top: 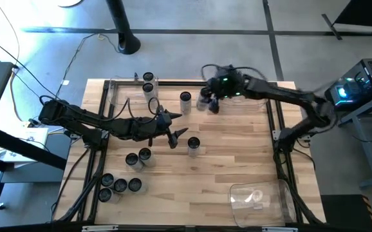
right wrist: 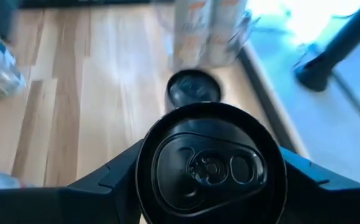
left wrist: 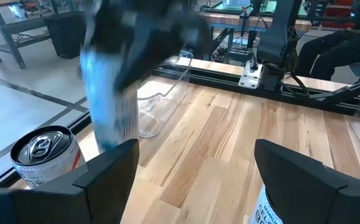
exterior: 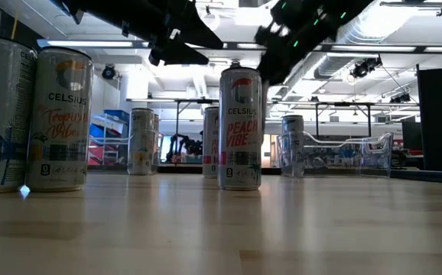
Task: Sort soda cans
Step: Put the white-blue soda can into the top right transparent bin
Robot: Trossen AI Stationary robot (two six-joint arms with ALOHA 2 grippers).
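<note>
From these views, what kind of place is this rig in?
Likely a robotics lab or workshop: bare concrete floor, exposed ceiling ducts, other workbenches beyond the wooden table.

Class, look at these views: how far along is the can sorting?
Not done yet: two cans stand at the far-left clear bin, though whether they are inside is unclear. In hand: the right gripper grips one can over the table; the left gripper hangs open mid-table. Left: loose cans on the wood.
</note>
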